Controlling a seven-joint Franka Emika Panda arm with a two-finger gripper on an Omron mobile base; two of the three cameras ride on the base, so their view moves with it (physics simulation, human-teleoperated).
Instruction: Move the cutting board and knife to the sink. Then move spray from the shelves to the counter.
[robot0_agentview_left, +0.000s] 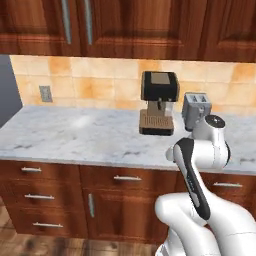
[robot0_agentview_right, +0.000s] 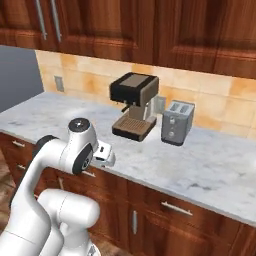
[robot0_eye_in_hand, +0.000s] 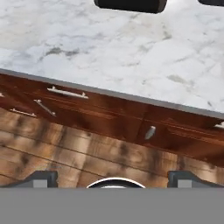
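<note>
The white-grey marble counter (robot0_agentview_left: 75, 135) (robot0_agentview_right: 200, 165) (robot0_eye_in_hand: 109, 43) runs across in front of me on reddish-brown cabinets. My gripper (robot0_eye_in_hand: 113, 178) hangs just off the counter's front edge, well above worktop height. It is open, its dark fingertips (robot0_eye_in_hand: 41, 177) set wide apart with nothing between them. In the right base view its white hand (robot0_agentview_right: 104, 153) sticks out from the wrist toward the counter edge. The cutting board, knife, sink, spray and shelves are out of view.
A black and tan coffee machine (robot0_agentview_left: 159, 102) (robot0_agentview_right: 134, 105) and a silver toaster (robot0_agentview_left: 196, 110) (robot0_agentview_right: 176, 121) stand at the back of the counter. Dark upper cabinets (robot0_agentview_left: 125, 25) hang above. Drawers with metal handles (robot0_agentview_left: 127, 178) and a wooden floor (robot0_eye_in_hand: 87, 148) lie below.
</note>
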